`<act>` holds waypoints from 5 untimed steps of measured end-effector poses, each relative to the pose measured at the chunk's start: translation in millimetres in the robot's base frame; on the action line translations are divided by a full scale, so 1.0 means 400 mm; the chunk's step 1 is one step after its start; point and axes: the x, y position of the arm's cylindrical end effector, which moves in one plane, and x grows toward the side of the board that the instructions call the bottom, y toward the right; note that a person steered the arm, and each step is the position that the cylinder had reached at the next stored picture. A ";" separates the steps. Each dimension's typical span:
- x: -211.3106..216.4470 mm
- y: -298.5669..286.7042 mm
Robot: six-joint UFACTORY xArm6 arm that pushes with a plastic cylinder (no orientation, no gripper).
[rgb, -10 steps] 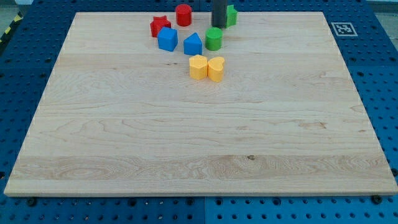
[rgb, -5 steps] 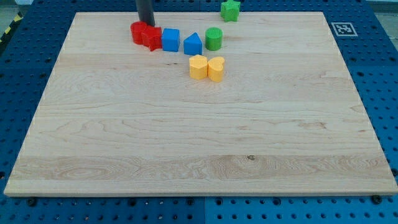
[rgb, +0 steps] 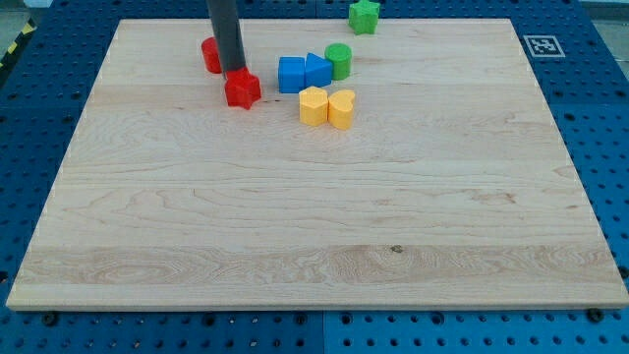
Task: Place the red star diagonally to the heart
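The red star [rgb: 243, 89] lies on the wooden board [rgb: 314, 197] near the view's top, left of the block cluster. My tip [rgb: 234, 71] touches the star's top edge, just above it. The yellow heart [rgb: 342, 108] sits to the star's right and slightly lower, touching a yellow hexagon-like block [rgb: 313, 105] on its left. A red cylinder [rgb: 210, 54] stands up-left of the star, partly hidden behind the rod.
A blue cube [rgb: 291, 75] and a blue pointed block [rgb: 317, 71] sit together right of the star, with a green cylinder [rgb: 339, 59] beside them. A green star [rgb: 365, 15] lies at the board's top edge. A marker tag [rgb: 543, 45] is at top right.
The rod swept from the top centre to the left, then down. The red star moved down and away from the red cylinder. The blue cube shifted right against the blue pointed block.
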 end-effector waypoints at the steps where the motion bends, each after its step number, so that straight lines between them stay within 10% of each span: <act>1: 0.141 0.000; 3: 0.163 0.014; 5: 0.355 0.427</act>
